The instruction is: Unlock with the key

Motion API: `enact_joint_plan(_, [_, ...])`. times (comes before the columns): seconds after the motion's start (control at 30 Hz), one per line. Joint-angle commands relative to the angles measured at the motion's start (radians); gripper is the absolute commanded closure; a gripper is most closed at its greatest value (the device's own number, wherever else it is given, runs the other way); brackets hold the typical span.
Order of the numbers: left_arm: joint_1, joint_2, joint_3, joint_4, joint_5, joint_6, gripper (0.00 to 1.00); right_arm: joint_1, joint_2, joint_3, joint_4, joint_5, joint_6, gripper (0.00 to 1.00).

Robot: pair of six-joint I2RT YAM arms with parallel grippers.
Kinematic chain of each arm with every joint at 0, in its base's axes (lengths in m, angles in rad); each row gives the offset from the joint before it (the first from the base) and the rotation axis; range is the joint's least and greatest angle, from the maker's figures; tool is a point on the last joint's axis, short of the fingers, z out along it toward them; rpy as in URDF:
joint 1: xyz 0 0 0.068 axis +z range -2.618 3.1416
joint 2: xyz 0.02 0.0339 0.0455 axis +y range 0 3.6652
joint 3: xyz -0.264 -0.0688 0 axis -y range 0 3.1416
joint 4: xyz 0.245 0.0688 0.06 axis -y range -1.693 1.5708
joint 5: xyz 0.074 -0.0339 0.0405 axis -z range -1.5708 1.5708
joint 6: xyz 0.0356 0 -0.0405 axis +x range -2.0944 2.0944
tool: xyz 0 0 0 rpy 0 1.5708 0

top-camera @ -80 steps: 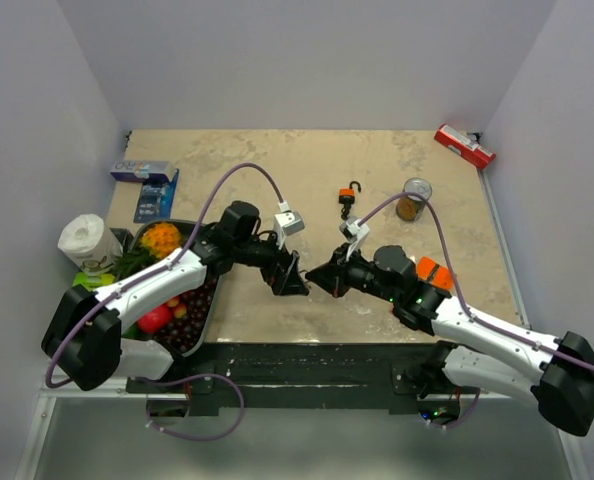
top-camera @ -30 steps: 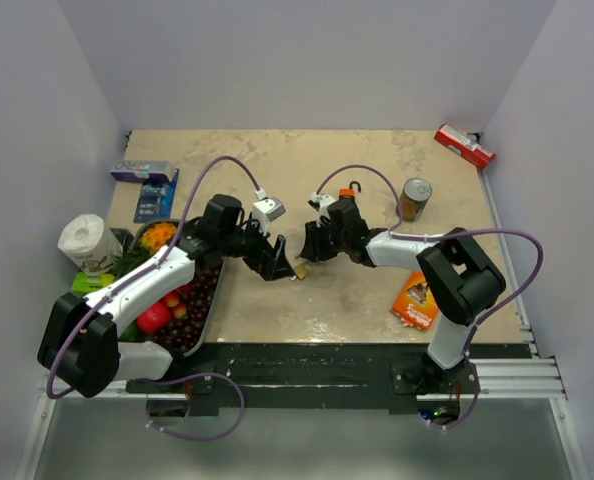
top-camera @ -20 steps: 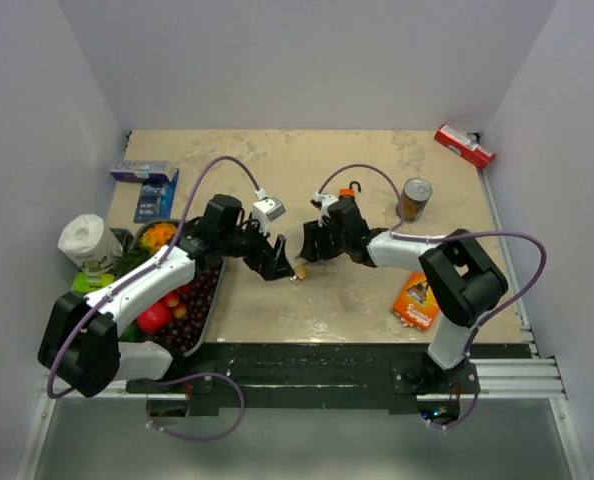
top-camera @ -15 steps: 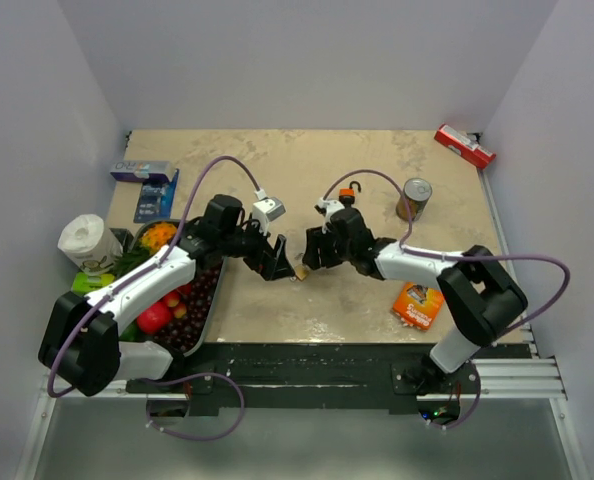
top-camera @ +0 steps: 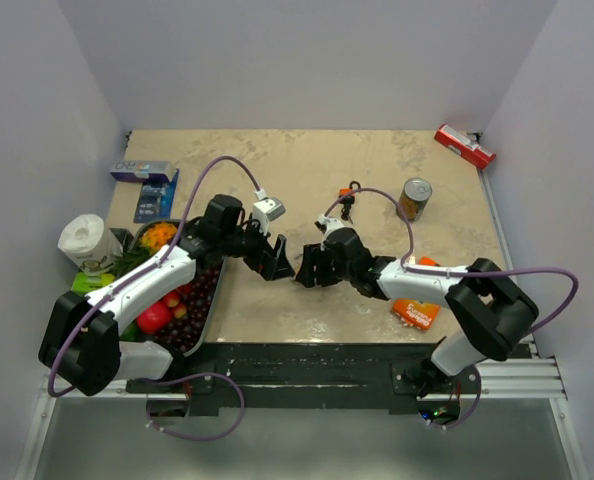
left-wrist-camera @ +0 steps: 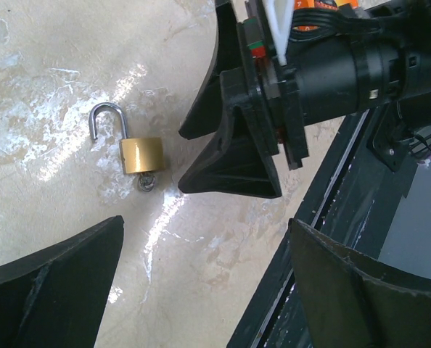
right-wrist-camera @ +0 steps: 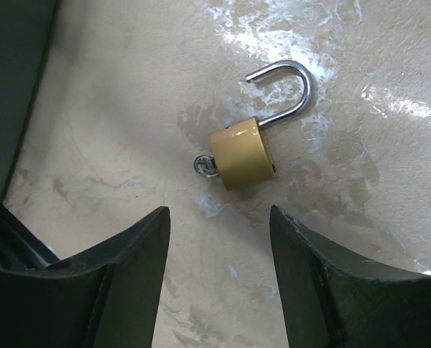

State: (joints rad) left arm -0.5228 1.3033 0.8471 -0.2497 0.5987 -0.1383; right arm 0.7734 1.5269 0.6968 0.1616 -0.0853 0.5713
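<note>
A small brass padlock (right-wrist-camera: 242, 152) lies flat on the table with its silver shackle (right-wrist-camera: 292, 90) swung open. The key (right-wrist-camera: 204, 166) shows only as a tiny silvery head against the lock's base, its blade hidden. My right gripper (right-wrist-camera: 219, 214) is open just short of the lock and holds nothing. The left wrist view shows the same padlock (left-wrist-camera: 141, 155) and key (left-wrist-camera: 146, 183), with the right gripper (left-wrist-camera: 181, 161) beside them. My left gripper (left-wrist-camera: 204, 225) is wide open and empty, set back from the lock. From above, the left gripper (top-camera: 282, 268) and the right gripper (top-camera: 305, 272) nearly meet and hide the lock.
An orange padlock (top-camera: 348, 197) and a can (top-camera: 415, 197) stand behind the right arm, with an orange packet (top-camera: 417, 308) under it. A tray (top-camera: 214, 300) of fruit is at the left. Boxes (top-camera: 144, 172) and a paper roll (top-camera: 84, 240) lie beyond it. The table's near edge (left-wrist-camera: 324, 203) is close.
My right gripper has opened wider and come down towards the table, and its arm has swung lower. The brass padlock now lies free. The left arm has moved a little sideways.
</note>
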Motion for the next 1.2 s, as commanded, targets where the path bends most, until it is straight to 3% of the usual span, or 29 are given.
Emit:
enact_joint_plan(0.0, [0.01, -0.002, 0.021, 0.015, 0.016, -0.012, 0.01, 0.004, 0.053, 0.027, 0.062, 0.032, 0.045, 0.39])
enact_joint_plan(0.47, [0.009, 0.007, 0.024, 0.016, 0.018, -0.011, 0.01, 0.004, 0.2, 0.116, 0.102, 0.051, 0.067, 0.39])
enact_joint_plan(0.7, [0.009, 0.007, 0.026, 0.015, 0.018, -0.011, 0.01, 0.015, 0.239, 0.222, 0.03, 0.084, 0.018, 0.39])
enact_joint_plan(0.8, [0.009, 0.004, 0.027, 0.01, 0.009, -0.01, 0.01, 0.036, 0.233, 0.245, -0.025, 0.165, -0.002, 0.38])
enact_joint_plan(1.17, [0.056, -0.145, -0.022, 0.088, -0.194, -0.076, 0.01, 0.112, 0.225, 0.256, -0.119, 0.334, -0.053, 0.38])
